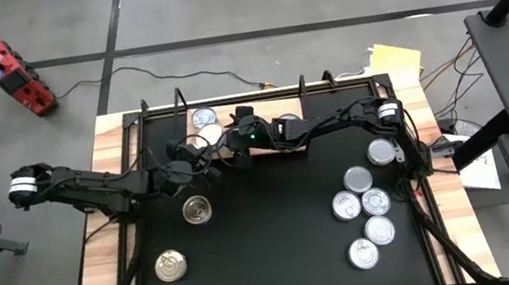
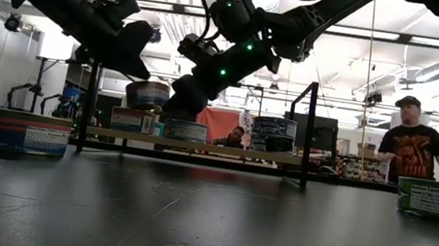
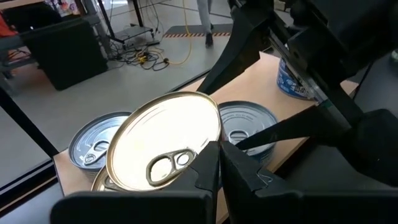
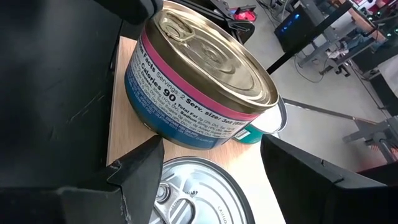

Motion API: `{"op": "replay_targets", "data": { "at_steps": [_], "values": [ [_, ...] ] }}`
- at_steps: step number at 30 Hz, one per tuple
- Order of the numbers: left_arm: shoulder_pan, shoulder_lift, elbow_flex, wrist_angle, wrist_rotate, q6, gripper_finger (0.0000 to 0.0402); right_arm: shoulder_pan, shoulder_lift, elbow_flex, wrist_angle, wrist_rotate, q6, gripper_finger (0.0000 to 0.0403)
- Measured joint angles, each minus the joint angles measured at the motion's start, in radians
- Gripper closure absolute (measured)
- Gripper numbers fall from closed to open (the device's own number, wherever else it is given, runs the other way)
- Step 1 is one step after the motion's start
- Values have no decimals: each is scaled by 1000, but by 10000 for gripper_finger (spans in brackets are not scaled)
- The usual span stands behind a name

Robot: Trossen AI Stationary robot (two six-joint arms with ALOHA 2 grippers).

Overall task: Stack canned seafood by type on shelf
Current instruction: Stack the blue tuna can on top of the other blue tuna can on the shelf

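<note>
Gold-topped round tin (image 3: 163, 146), shiny ringed lid, pinched in left gripper (image 3: 219, 163) above wooden shelf (image 4: 124, 134); right gripper (image 4: 211, 163) wide close by.

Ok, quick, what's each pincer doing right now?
Left pincer: closed, pinching the gold can by its rim.
Right pincer: open, holding nothing.
</note>
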Motion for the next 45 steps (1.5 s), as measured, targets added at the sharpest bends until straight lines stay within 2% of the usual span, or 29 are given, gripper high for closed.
{"op": "replay_targets", "data": {
  "at_steps": [10, 21, 28, 34, 45],
  "values": [
    [-1, -8, 0, 13, 2, -3, 401, 0, 0, 0, 27, -39, 16, 145],
    [-26, -125, 0, 6, 4, 30, 401, 0, 0, 0, 41, -45, 6, 145],
    [-34, -233, 0, 0, 136, 59, 401, 0, 0, 0, 46, -45, -5, 145],
    [-34, -274, 0, -50, 142, 68, 401, -2, 0, 0, 70, -47, -11, 149],
    [-35, -274, 0, -63, 143, 65, 401, -3, 0, 0, 99, -48, -41, 174]
  ]
}}
